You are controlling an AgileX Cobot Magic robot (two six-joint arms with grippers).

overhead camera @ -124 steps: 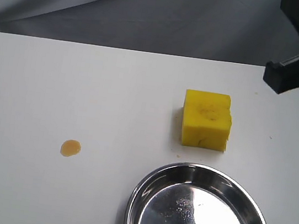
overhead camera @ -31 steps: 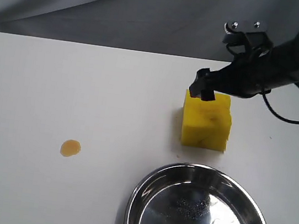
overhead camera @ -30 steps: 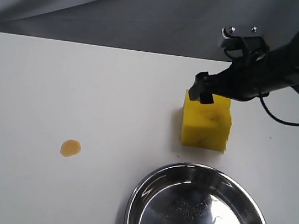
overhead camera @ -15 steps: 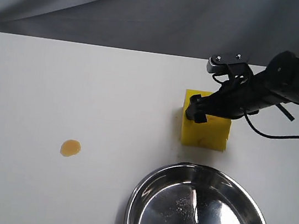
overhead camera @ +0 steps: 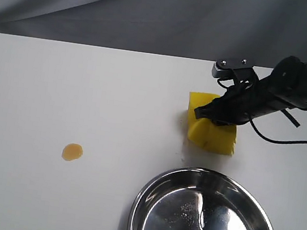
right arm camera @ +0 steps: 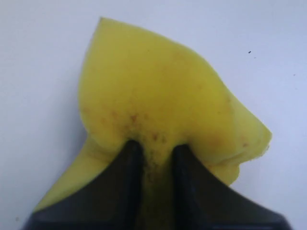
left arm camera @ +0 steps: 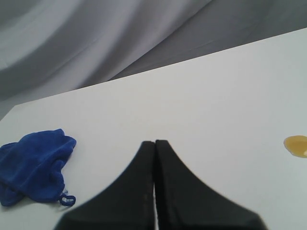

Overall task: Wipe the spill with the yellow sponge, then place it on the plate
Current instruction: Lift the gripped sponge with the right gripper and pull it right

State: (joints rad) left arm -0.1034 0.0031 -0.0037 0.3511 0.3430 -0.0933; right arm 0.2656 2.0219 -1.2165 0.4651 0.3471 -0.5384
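One yellow sponge (overhead camera: 213, 136) squeezed between the right gripper's (overhead camera: 206, 112) narrowed fingers; one spill (overhead camera: 72, 151) and one plate (overhead camera: 136, 204) apart; left gripper (left arm camera: 154, 149) fingers pressed together; one blue cloth (left arm camera: 33, 165) nearby.

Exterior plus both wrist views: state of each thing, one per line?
right gripper: shut on the yellow sponge
yellow sponge: pinched, squashed out of shape
left gripper: fingers shut, empty
spill: intact drop, unwiped
plate: upright, empty
blue cloth: crumpled, lying loose
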